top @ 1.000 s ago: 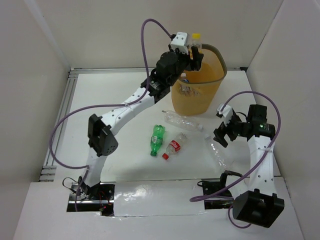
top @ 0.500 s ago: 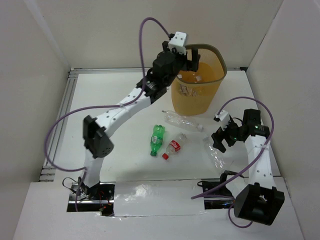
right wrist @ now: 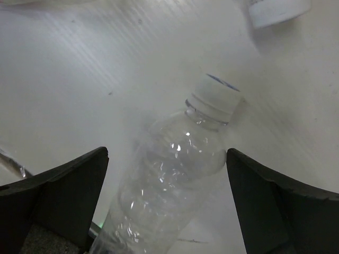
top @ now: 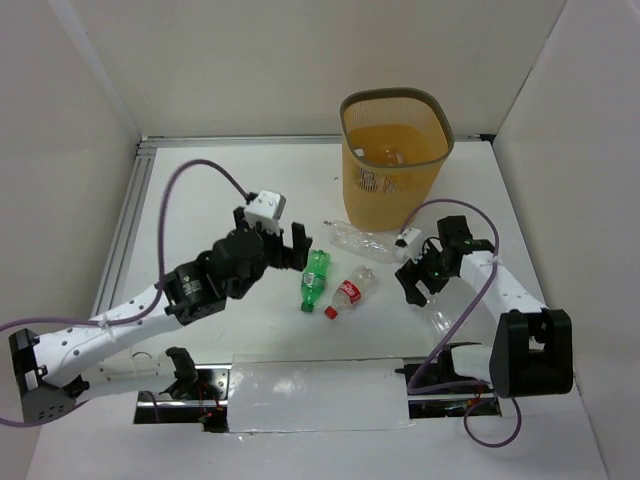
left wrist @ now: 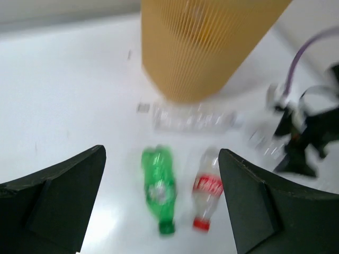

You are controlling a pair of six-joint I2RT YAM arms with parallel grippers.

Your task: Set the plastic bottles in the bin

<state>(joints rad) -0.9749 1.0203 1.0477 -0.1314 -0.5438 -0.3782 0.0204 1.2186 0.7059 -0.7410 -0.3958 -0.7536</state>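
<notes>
- Clear bottle (top: pixel 437 318) lies on its side on the white table (top: pixel 200 190), near right; white cap points far-left.
- R gripper (right wrist: pixel 167 153) sits right over that bottle's cap end. Jaws spread wide, one finger each side, gap btwn each finger and the plastic, nothing pinched.
- Red-labelled bottle (top: pixel 347 293) lies flat mid-table, red cap at near-left end.
- Green bottle (top: pixel 314 280) lies just left of the red one, roughly parallel, not touching, cap toward near edge.
- L gripper (left wrist: pixel 161 153) is raised high, just left of the green bottle and facing it. Jaws spread wide, empty. In the wrist view, green and red bottles both show btwn the fingers.
- 2nd clear bottle (top: pixel 365 241) lies on its side, farther back, btwn the green/red pair and the bin, close to the bin's foot.
- Bin (top: pixel 390 195), orange-yellow mesh w/ greyish rim, stands upright at far centre-right. Pale shape inside on the bottom; can't tell what.
- 4 bottles on the table, all outside the bin.
</notes>
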